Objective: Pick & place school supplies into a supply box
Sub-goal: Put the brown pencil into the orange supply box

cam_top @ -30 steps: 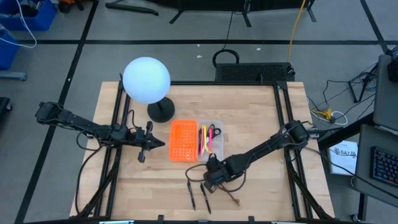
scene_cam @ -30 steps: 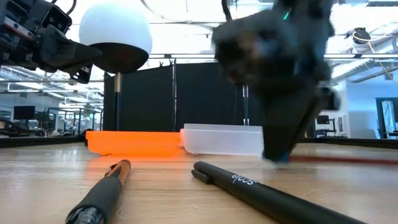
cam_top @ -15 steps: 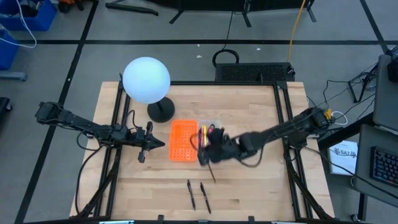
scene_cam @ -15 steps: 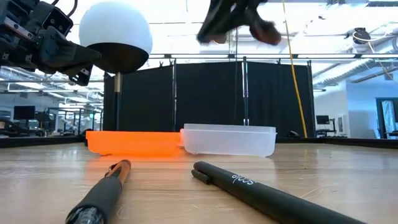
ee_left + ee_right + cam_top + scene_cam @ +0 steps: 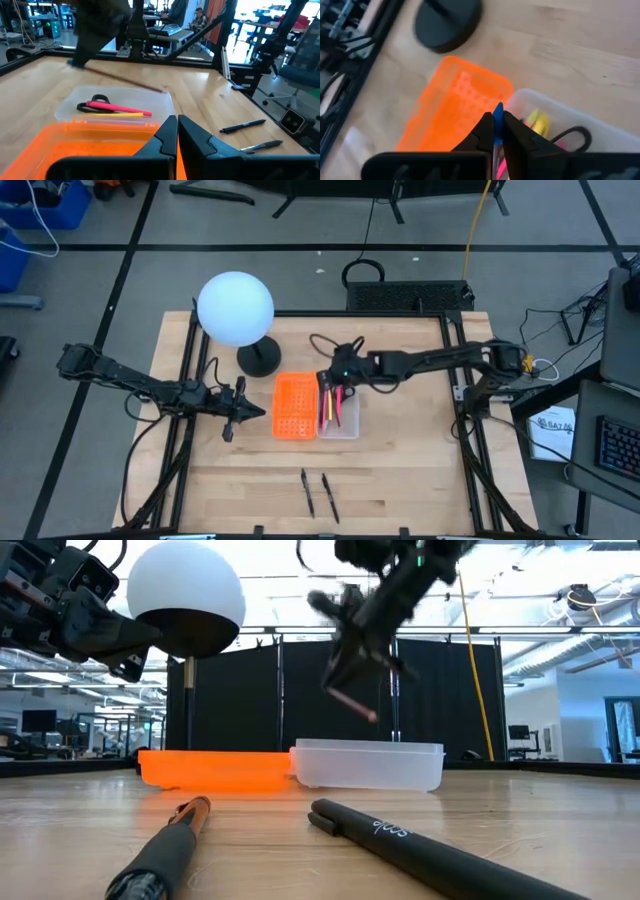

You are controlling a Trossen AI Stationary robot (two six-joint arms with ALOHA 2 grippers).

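Observation:
My right gripper [image 5: 337, 375] hovers over the far end of the clear supply box [image 5: 339, 408] and is shut on a thin dark-red pencil [image 5: 125, 80] with a blue end. In the box [image 5: 117, 100] lie black-handled scissors [image 5: 94, 100], a pink-red pen [image 5: 120, 107] and a yellow pencil [image 5: 112, 114]. Two black pens [image 5: 307, 492] [image 5: 329, 497] lie flat on the table near its near edge. My left gripper [image 5: 247, 411] waits, shut, left of the orange perforated piece [image 5: 295, 407]. My right gripper pinches the dark-red pencil between its two fingers at the blue end [image 5: 498, 111]. The pencil [image 5: 356, 706] is lifted clear and slants down from the fingers above the box, touching nothing else that I can see.
A lamp with a white globe [image 5: 235, 308] and a round black base [image 5: 260, 360] stands on the table's far left part, close to the orange piece. Bare wooden tabletop [image 5: 420, 470] lies right of the box and around the two black pens.
My right gripper has risen from the table near the two black pens and travelled toward the far edge, ending over the box. The dark-red pencil went with it, from lying on the table to lifted clear and slanting in the air.

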